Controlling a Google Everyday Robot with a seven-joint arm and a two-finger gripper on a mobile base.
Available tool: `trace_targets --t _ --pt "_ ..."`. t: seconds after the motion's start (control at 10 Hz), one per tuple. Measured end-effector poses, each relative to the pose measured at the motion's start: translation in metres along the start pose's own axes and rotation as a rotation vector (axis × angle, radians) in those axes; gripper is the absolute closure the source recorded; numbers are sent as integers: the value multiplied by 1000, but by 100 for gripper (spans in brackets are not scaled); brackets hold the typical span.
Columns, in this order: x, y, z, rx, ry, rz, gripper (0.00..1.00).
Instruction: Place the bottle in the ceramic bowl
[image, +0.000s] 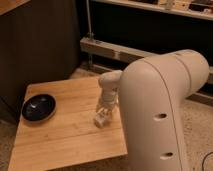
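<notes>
The small white bottle (101, 120) is on the wooden table (60, 137), near its right side. My gripper (105, 111) hangs straight down over it, right at the bottle's top; whether it touches the bottle is unclear. The round, glossy black ceramic bowl (38, 107) stands at the table's left edge, well apart from the bottle and gripper, with nothing showing inside it.
My large white arm body (160, 115) fills the right of the view and hides the table's right edge. A dark wall and a metal shelf rail (115, 50) stand behind the table. Speckled floor lies around it.
</notes>
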Motion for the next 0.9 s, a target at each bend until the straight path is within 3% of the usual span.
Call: trace_targets --t 0.4,0.6,0.9 --pt "1 4 14 11 24 4 37" --pt "-2 7 17 13 36 -3 53" --pt "-5 52 1 14 5 -94 84"
